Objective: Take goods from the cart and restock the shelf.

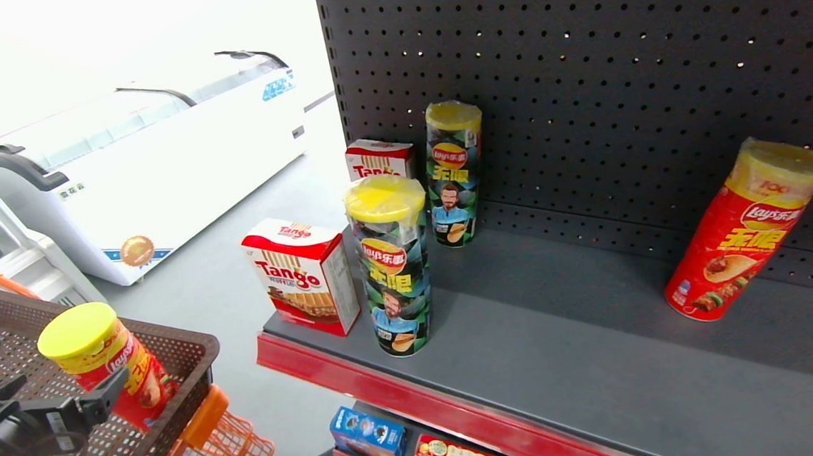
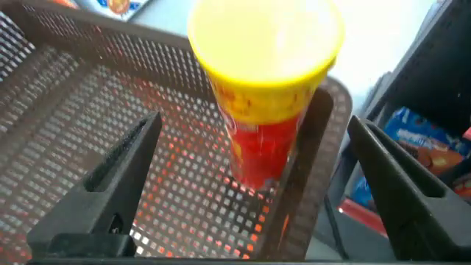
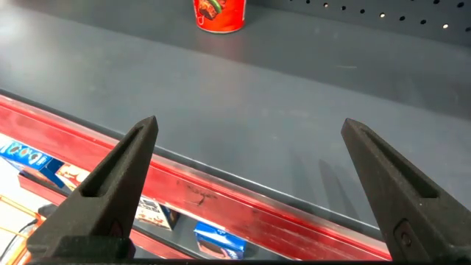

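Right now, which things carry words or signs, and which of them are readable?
Front wafer box: large red brand word, readable.
Rear wafer box: same word, partly hidden.
Front dark can, rear dark can: logos readable.
Red can on shelf: logo readable.
Red can in cart: logo partly hidden.
Blue pack below: too small.

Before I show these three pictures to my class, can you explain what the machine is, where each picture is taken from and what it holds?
It is a robot with two arms, restocking a shop shelf. The wide picture comes from its head camera; the other two come from cameras on its wrists. The left gripper is open at a red chip can in the cart basket. The right gripper is open over the shelf, which carries chip cans and wafer boxes. Nothing is held.
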Controlling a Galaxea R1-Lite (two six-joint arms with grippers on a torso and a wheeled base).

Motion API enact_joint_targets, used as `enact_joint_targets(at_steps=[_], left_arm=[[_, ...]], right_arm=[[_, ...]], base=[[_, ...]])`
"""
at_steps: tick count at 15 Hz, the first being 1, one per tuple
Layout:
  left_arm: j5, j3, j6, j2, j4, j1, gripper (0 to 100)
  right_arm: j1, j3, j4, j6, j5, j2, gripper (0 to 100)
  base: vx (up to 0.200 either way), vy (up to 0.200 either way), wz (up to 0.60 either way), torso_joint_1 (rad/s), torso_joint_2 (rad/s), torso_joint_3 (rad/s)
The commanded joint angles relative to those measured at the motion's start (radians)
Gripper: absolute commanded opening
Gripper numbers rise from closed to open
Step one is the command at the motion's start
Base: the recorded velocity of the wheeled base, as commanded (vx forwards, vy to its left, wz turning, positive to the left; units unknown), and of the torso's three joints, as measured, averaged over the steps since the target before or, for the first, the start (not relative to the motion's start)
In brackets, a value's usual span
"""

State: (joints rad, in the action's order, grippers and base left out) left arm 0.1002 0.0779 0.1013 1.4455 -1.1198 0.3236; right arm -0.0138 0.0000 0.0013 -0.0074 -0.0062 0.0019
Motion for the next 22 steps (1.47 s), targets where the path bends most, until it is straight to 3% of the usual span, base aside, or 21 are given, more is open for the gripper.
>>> enact_joint_targets(at_steps=[1,5,10,11,17,20,21,22], left_arm=[[-0.001,-0.049,0.002,0.187,-0.087,-0.003,100],[-0.001,0.019,0.0,0.305,-0.189,0.0,100],[-0.001,0.092,-0.002,0.369,-0.204,-0.005,100],[0.001,0.094,-0.002,0.374,-0.215,-0.005,0],[0.001,0.146,0.011,0.385,-0.216,-0.012,0],[0.003,0.16,0.057,0.315,-0.196,-0.021,0],[0.007,0.18,0.06,0.266,-0.166,-0.023,0],[0.01,0.218,0.06,0.191,-0.074,-0.04,0]], right_arm=[[0.0,0.0,0.0,0.0,0.0,0.001,100],[0.0,0.0,0.0,0.0,0.0,0.001,100],[0.0,0.0,0.0,0.0,0.0,0.001,100],[0.0,0.0,0.0,0.0,0.0,0.001,100],[0.0,0.0,0.0,0.0,0.0,0.001,100],[0.0,0.0,0.0,0.0,0.0,0.001,100],[0.0,0.0,0.0,0.0,0.0,0.001,100],[0.0,0.0,0.0,0.0,0.0,0.001,100]], base=[[0.0,0.0,0.0,0.0,0.0,0.0],[0.0,0.0,0.0,0.0,0.0,0.0],[0.0,0.0,0.0,0.0,0.0,0.0],[0.0,0.0,0.0,0.0,0.0,0.0],[0.0,0.0,0.0,0.0,0.0,0.0],[0.0,0.0,0.0,0.0,0.0,0.0],[0.0,0.0,0.0,0.0,0.0,0.0],[0.0,0.0,0.0,0.0,0.0,0.0]])
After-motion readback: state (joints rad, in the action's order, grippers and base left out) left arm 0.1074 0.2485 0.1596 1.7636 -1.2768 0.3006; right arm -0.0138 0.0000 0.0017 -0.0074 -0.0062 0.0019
